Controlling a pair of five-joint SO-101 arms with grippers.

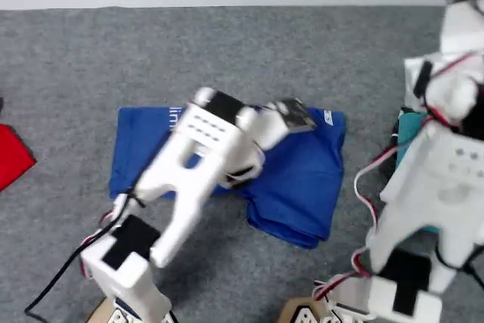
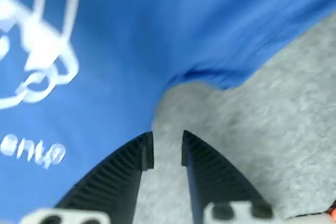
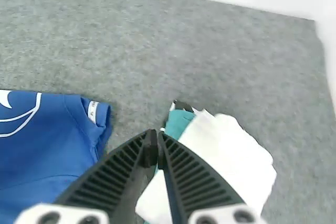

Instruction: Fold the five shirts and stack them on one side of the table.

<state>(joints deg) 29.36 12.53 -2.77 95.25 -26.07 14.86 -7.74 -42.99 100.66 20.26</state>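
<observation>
Hovering left gripper (image 2: 167,149) slightly parted over blue shirt (image 2: 157,35), right gripper (image 3: 157,148) closed

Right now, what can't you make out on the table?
Red shirt: cut off by the high view's left edge; folded or not, unclear.
Stack: mostly under the right arm in the high view; shirt count unclear.
Blue shirt print: covered by the left arm in the high view, blurred in the left wrist view.

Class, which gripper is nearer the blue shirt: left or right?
Left. The left gripper hangs at the edge of the blue shirt; the right gripper is apart, above the folded white shirt.
</observation>
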